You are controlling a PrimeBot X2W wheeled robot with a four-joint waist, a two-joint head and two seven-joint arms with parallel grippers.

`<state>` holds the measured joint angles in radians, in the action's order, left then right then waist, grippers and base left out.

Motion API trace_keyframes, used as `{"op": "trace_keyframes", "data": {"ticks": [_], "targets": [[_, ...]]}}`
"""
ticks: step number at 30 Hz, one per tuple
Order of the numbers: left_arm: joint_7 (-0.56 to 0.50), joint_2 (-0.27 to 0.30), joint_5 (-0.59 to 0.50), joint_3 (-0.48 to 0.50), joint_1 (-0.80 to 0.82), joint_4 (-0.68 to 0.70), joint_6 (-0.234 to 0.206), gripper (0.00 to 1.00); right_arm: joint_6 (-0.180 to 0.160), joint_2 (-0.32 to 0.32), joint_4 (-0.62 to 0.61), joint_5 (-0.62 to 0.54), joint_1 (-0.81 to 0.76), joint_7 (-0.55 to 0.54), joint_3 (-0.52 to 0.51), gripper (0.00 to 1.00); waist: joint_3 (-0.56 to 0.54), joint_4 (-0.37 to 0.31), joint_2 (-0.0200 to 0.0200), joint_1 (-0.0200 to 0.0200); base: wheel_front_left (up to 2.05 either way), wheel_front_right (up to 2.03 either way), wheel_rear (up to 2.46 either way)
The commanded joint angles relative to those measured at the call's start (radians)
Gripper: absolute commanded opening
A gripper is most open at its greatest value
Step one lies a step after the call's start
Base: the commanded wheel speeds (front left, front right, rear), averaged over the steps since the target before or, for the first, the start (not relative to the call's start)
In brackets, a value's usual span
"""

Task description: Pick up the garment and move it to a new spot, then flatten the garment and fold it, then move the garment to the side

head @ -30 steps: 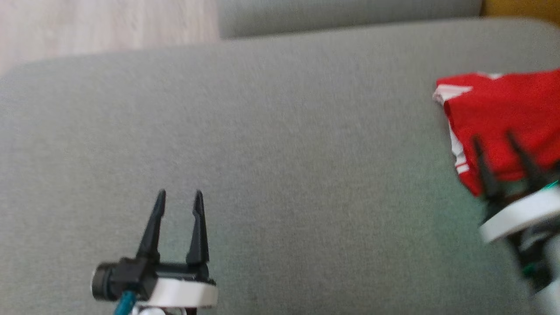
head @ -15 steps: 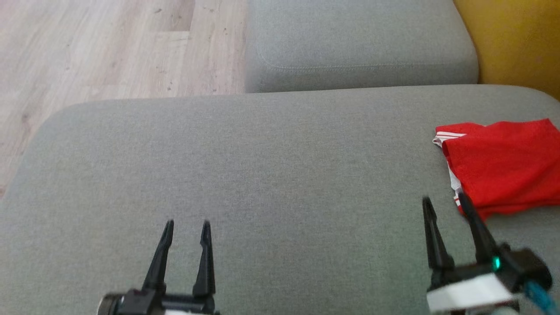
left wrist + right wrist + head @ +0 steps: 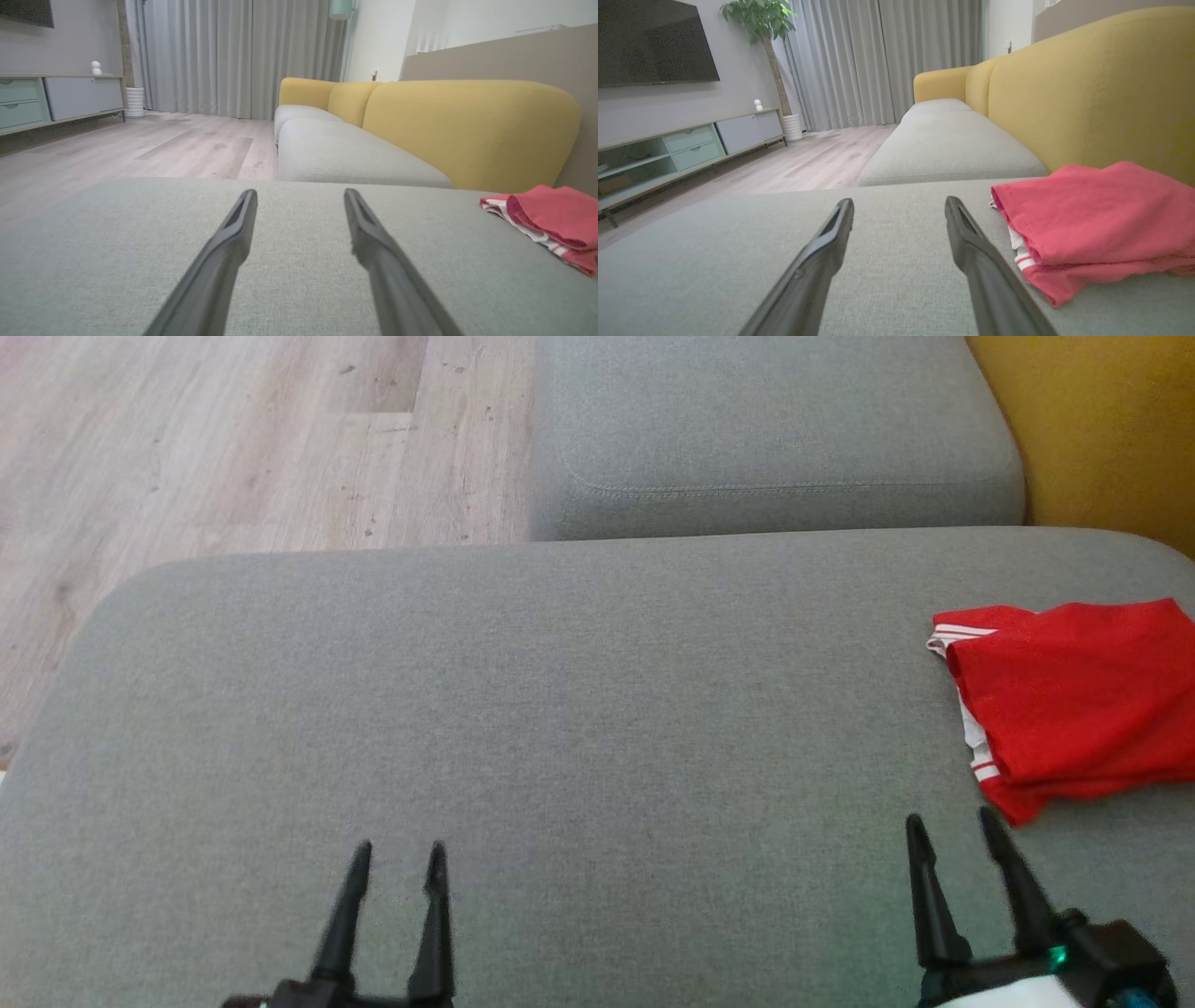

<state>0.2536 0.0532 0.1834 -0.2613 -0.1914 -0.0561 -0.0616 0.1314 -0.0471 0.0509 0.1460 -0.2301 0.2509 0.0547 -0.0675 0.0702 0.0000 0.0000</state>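
Currently, red garment [image 3: 1074,705] lying at the right edge of the cushion [image 3: 560,709], left gripper [image 3: 400,847] hovering over the bare cushion and right gripper [image 3: 950,818] by the garment's front edge, both released.

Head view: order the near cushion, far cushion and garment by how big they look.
1. near cushion
2. far cushion, though it lies farther from the camera
3. garment, partly cut off at the right edge

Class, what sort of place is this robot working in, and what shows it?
Most likely a home living room: a yellow-backed sofa, a wall-mounted television above a low cabinet, and floor-length curtains.
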Motion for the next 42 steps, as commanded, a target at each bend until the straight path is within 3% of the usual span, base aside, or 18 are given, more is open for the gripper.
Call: {"op": "trace_keyframes", "data": {"ticks": [1,7,42], "targets": [[0.000,-0.001,0.001,0.000,-0.001,-0.007,0.000,0.00,0.000,0.000,0.006,0.003,0.000,0.000,0.001,0.00,0.000,-0.001,0.0000,0.0000,0.00,0.00,0.00],[-0.007,-0.001,0.005,-0.001,-0.023,-0.093,0.000,0.00,0.000,0.000,0.095,0.007,-0.022,-0.005,0.004,0.00,0.001,-0.001,0.0000,0.0000,0.00,0.00,0.00],[-0.084,0.021,0.429,0.075,0.067,-0.121,0.054,0.00,0.000,-0.021,0.121,0.438,0.078,-0.084,-0.017,0.00,0.020,-0.020,0.0000,0.0000,0.00,0.00,0.00]]}}
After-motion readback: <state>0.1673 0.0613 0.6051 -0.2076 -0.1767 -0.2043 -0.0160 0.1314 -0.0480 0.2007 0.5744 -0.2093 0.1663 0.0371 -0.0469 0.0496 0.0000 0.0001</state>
